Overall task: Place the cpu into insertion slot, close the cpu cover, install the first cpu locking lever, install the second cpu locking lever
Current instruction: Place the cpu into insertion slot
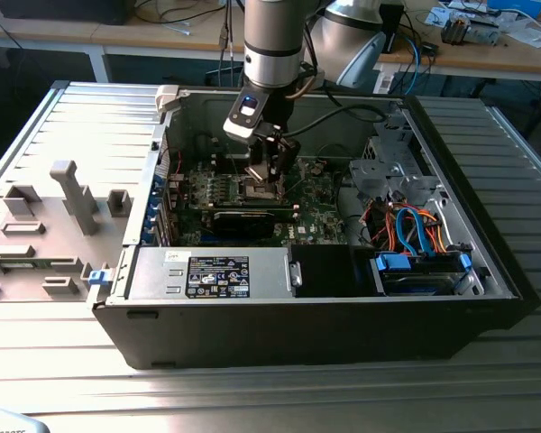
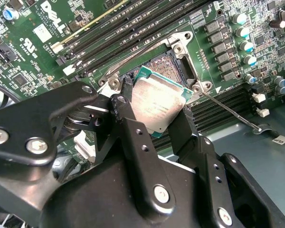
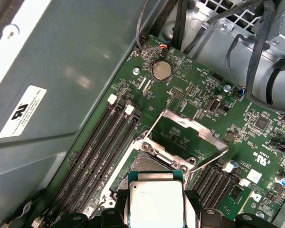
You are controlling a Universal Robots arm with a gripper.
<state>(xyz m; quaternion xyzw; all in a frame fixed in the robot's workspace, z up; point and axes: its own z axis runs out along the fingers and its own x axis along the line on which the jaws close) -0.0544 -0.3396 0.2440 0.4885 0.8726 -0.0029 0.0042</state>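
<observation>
Inside the open computer case (image 1: 487,262), toward its far wall in the exterior view, two black fingers (image 2: 128,128) are closed on opposite edges of the cpu (image 2: 159,102). They hold the chip with its silver-grey metal top facing the wrist cameras.

The cpu (image 3: 156,202) hangs just over the insertion slot (image 3: 149,164), the square socket on the green motherboard (image 1: 316,194). In the second wrist view the chip looks tilted against the socket frame and turned slightly off square. Whether any corner touches the socket cannot be told.

Beyond the socket, the cpu cover (image 3: 194,127) stands swung open, with green board showing through its square window. A thin wire locking lever (image 2: 230,110) lies released beside the socket, reaching out past the memory slots. The case rests on a ribbed metal worktop (image 1: 72,361).

The step in hand appears to be seating the chip. Doing it well likely means levelling the cpu first and squaring its edges to the socket walls. It should then go straight down without sliding across the contacts. No force seems needed; the chip should drop in under its own weight. The fingers would best stay clear of the raised cover and the lever.
</observation>
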